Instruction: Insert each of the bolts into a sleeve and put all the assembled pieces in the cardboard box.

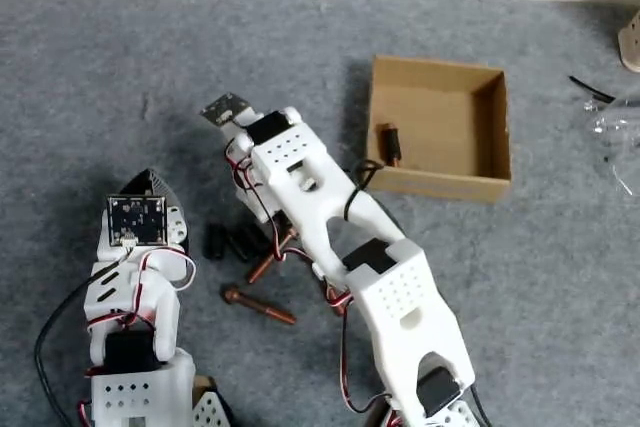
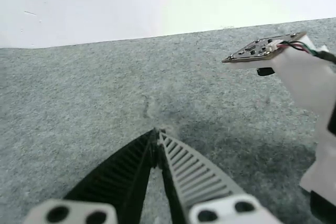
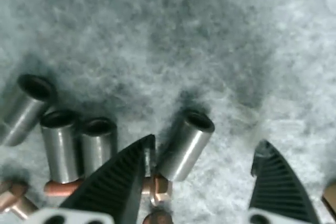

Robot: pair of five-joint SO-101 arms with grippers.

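Our right gripper [image 3: 206,145] hangs wide open astride one sleeve [image 3: 185,148], a dull grey metal tube with a dark bore, lying tilted on the carpet [image 1: 100,67]. Three more sleeves [image 3: 63,148] lie side by side near it, with copper bolts [image 1: 258,305] close by. One assembled piece [image 1: 389,143] lies in the cardboard box [image 1: 440,185]. Our left gripper [image 2: 156,134] is closed on nothing.

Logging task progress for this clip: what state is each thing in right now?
Left gripper: shut, empty.
Right gripper: open, around one sleeve, not gripping it.
Other sleeves: lying empty.
Bolts: loose, not inserted.
Box: open, one assembled piece inside.
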